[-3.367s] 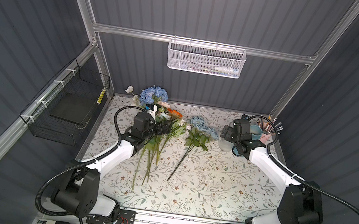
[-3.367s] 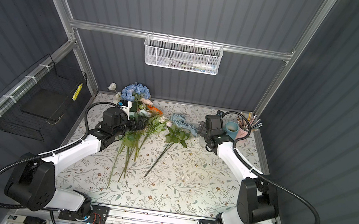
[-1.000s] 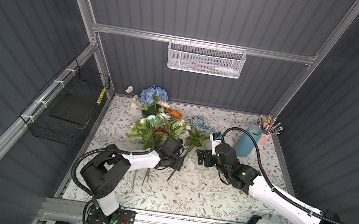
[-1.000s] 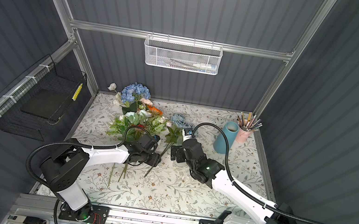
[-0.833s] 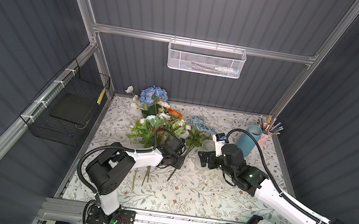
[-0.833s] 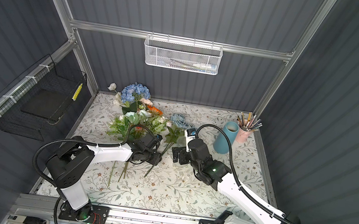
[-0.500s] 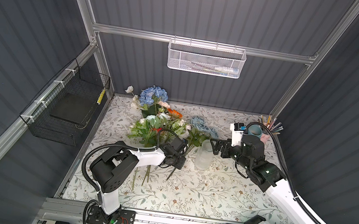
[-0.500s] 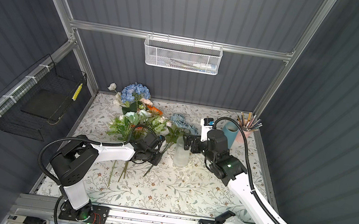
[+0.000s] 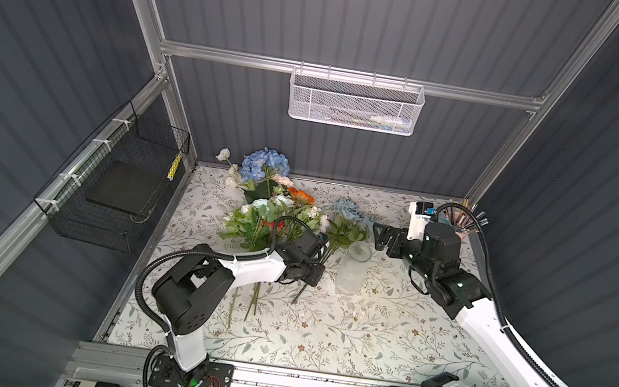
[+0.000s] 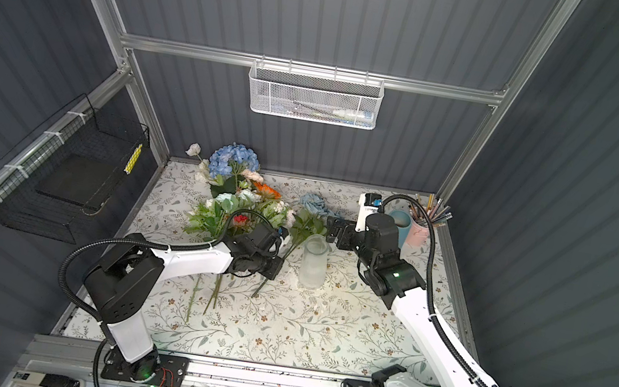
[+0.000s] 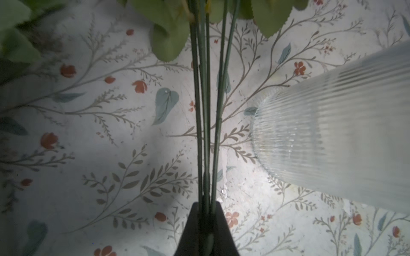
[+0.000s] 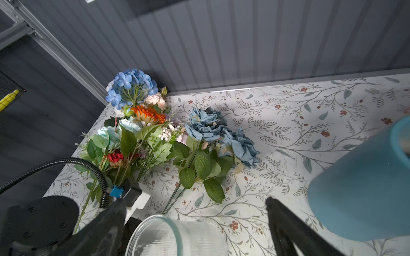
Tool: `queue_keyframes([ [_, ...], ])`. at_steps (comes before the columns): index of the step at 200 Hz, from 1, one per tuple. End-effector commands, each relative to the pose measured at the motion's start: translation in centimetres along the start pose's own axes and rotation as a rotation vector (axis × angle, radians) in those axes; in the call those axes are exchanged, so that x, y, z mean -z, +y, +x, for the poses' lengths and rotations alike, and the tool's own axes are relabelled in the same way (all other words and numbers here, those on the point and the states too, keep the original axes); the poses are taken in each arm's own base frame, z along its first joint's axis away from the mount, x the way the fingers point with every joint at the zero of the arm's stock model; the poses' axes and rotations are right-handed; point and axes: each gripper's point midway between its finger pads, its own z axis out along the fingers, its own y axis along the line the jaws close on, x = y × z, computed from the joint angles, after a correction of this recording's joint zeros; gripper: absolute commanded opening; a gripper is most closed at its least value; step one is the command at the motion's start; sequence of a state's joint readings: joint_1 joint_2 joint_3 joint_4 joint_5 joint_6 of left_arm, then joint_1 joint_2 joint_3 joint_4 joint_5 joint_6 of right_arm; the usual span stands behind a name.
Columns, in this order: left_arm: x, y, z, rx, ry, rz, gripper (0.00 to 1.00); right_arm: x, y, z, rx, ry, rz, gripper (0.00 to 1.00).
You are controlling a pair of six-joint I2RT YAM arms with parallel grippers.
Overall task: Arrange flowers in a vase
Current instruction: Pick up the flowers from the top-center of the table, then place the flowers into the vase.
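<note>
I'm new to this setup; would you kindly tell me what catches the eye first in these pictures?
A bright heap of flowers lies at the far left of the table, with a blue hydrangea at its back. An empty ribbed glass vase stands upright mid-table, with the open right gripper close behind it. Beside the vase, the left gripper is shut on the thin green stems of a blue rose bunch.

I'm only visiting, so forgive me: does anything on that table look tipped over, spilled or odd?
Nothing stands out. The vase stands upright and empty, with no spill around it. The flowers lie in a loose heap on the table, none in the vase yet.
</note>
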State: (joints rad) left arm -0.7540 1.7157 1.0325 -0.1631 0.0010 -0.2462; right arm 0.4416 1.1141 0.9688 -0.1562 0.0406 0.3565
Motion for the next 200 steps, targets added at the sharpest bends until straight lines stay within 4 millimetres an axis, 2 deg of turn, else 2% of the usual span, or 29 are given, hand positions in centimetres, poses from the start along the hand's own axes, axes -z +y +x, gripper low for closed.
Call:
queue_keyframes([
  [1,5.0,-0.3,-7.1,-0.027,-0.233,-0.051,0.0,0.4,0.6,-1.9,-0.01,-0.053,-0.027,0.99],
  [9,6.1,-0.4,-8.6,-0.027,-0.29,-0.063,0.0,-0.4,0.6,-1.7,-0.01,-0.04,-0.029,0.99],
  [41,10.3,-1.1,-13.8,-0.047,-0.48,-0.068,0.0,-0.1,2.1,-3.3,-0.013,-0.086,-0.104,0.99],
  [64,13.5,-2.3,-16.6,-0.067,-0.607,-0.026,0.0,0.3,4.2,-4.6,-0.014,-0.104,-0.209,0.99],
  [86,16.4,-3.9,-18.2,-0.089,-0.743,0.06,0.0,1.1,6.9,-5.7,-0.025,-0.124,-0.361,0.96],
  [109,18.8,-5.4,-18.9,-0.118,-0.868,0.152,0.0,1.9,10.0,-6.4,-0.048,-0.124,-0.543,0.88],
  [131,20.1,-7.1,-18.9,-0.148,-0.935,0.258,0.0,2.1,11.5,-6.9,-0.082,-0.118,-0.64,0.75],
  [166,20.2,-9.2,-18.4,-0.177,-0.954,0.41,0.0,2.4,13.3,-7.2,-0.115,-0.118,-0.781,0.63],
  [200,19.6,-10.3,-17.9,-0.193,-0.931,0.479,0.0,1.4,13.4,-6.7,-0.131,-0.097,-0.798,0.46],
])
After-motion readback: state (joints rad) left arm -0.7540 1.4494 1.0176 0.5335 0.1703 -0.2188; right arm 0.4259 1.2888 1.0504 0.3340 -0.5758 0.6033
